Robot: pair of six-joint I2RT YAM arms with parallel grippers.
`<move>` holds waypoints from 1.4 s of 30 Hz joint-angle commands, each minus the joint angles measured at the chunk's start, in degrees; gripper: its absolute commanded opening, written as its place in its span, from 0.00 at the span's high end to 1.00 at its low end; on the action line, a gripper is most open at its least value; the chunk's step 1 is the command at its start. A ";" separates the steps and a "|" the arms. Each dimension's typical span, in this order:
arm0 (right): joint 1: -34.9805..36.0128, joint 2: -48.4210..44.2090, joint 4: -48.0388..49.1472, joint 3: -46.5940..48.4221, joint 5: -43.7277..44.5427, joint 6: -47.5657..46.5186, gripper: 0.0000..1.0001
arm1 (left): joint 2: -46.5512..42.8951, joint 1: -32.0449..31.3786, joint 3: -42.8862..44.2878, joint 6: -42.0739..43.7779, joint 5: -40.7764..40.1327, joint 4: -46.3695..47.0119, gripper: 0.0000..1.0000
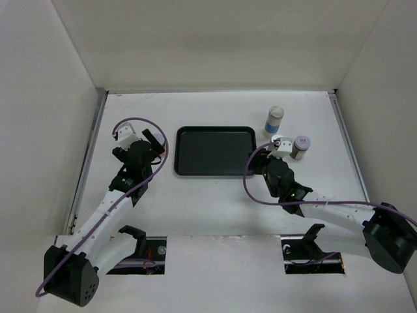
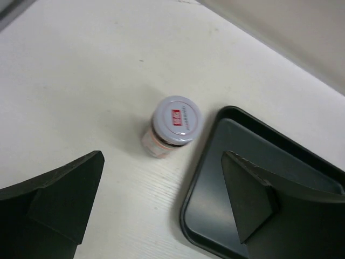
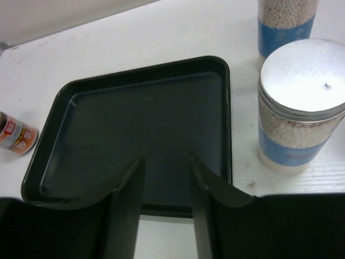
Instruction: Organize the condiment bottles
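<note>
- Your left tool (image 2: 163, 157) was spread wide with nothing in it, pointed down at the little red-marked jar (image 2: 172, 124).
- That jar stood upright on the worktop (image 2: 81, 81), just beside the left rim of the tray (image 2: 213, 135) but not touching it.
- It looked light and stiff with a smooth round body, so I'd guess it's slippery and tips easily. I'd pinch it across the body below the lid, not on the lid's edge.
- Your right tool (image 3: 166, 159) was down to a narrow gap and holding nothing, hanging over the tray's near edge.
- Just off the tray's right side stood the grey-capped jar (image 3: 299, 108), packed with pale granules, so probably the heavier lift.
- The blue-band jar (image 3: 285, 21) sat a bit further back, near it but apart.
- Both looked rigid and clear-walled; glass or plastic, I couldn't tell.
- I'd take either one mid-body on the label band, and you'd need that right tool a lot wider first.
</note>
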 commanded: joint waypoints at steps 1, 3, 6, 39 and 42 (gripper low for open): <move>0.90 0.79 2.99 1.49 -0.88 0.02 0.49 | 2.25 2.49 3.51 1.39 2.21 -4.53 0.19; 0.90 1.40 2.99 1.57 -0.88 0.19 0.33 | 4.80 2.58 3.60 1.39 2.30 -4.36 0.20; 0.99 1.23 3.34 1.66 -0.97 0.02 0.16 | 10.51 2.14 4.04 1.21 3.27 -2.44 0.12; 1.08 1.93 4.92 1.13 -3.87 -0.42 0.06 | 30.23 1.71 15.91 7.19 -1.21 8.91 0.66; 1.08 2.81 4.31 1.57 -3.87 -0.60 0.06 | 23.90 -0.40 15.99 8.42 -2.70 10.22 0.67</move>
